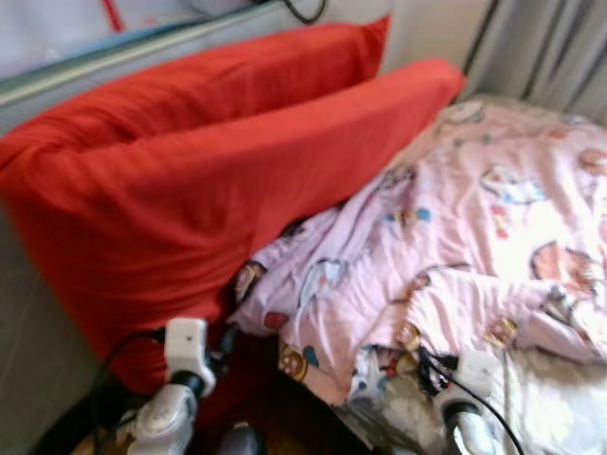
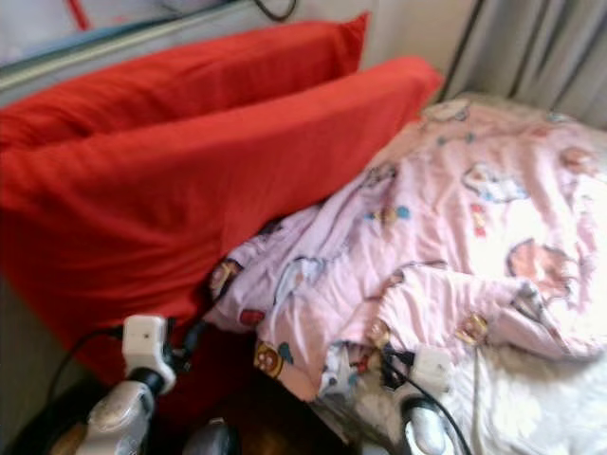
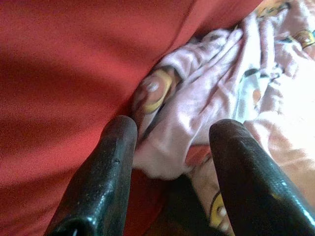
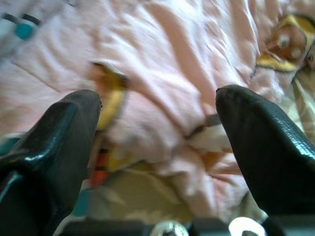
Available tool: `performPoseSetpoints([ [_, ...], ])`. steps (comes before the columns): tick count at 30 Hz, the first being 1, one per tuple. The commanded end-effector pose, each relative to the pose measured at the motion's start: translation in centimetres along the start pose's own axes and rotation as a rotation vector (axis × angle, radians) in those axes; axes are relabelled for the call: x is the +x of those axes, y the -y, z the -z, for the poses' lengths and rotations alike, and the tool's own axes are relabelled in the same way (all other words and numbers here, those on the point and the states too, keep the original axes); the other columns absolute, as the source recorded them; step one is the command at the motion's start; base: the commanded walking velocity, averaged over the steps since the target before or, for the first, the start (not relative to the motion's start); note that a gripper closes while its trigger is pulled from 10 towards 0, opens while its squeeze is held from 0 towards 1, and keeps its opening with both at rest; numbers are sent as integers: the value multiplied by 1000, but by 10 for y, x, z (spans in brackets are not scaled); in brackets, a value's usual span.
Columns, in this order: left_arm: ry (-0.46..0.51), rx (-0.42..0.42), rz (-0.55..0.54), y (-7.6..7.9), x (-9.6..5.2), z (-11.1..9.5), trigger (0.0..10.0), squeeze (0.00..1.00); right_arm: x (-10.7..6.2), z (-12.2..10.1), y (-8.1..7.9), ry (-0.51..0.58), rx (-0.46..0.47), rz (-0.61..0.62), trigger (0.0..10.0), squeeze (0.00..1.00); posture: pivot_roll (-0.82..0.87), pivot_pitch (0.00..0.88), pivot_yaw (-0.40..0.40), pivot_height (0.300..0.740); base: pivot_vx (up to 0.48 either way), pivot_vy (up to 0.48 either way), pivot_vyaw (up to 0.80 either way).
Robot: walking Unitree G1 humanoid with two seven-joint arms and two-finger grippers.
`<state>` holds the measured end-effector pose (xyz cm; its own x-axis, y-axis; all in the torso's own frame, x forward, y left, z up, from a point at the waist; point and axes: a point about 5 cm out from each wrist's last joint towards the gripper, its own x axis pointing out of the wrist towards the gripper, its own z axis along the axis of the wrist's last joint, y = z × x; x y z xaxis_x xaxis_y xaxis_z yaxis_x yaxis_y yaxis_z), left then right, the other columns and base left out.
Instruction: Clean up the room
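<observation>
While spread wide, both fingers [image 3: 106, 182] straddle pink blanket [image 3: 221, 88].

Daylight comes in from my right, near the grey curtain [image 1: 541, 47], and it washes the pink quilt [image 1: 493, 237] almost white at that edge, so the cartoon prints fade there. The two red pillows [image 1: 209, 180] keep a strong, even colour but look soft, with their seams smeared. Deep shadow sits below them, around my left arm [image 1: 175, 398]. Both head views are slightly blurred all over. In my wrist views my own black fingers [image 3: 106, 182] show small glints, the cloth behind them is bright and out of focus, and the right one is the more blurred.
</observation>
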<state>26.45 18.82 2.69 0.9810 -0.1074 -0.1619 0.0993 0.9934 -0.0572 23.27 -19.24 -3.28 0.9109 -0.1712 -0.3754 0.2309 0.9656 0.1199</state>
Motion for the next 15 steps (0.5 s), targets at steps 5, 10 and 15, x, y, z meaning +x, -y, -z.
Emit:
performPoseSetpoints([
  [5,-24,-12,17,7,-2,7,10000,0,-4,6,11,-27,4,32,10000,0,39,113,9,641,181,0,-235],
  [10,-22,-10,15,6,-3,6,10000,0,-6,12,13,-74,-46,35,10000,0,40,116,9,641,0,0,0],
  [15,-20,-5,16,6,-3,5,10000,0,-5,12,18,-97,-64,40,10000,0,44,119,12,641,0,0,0],
])
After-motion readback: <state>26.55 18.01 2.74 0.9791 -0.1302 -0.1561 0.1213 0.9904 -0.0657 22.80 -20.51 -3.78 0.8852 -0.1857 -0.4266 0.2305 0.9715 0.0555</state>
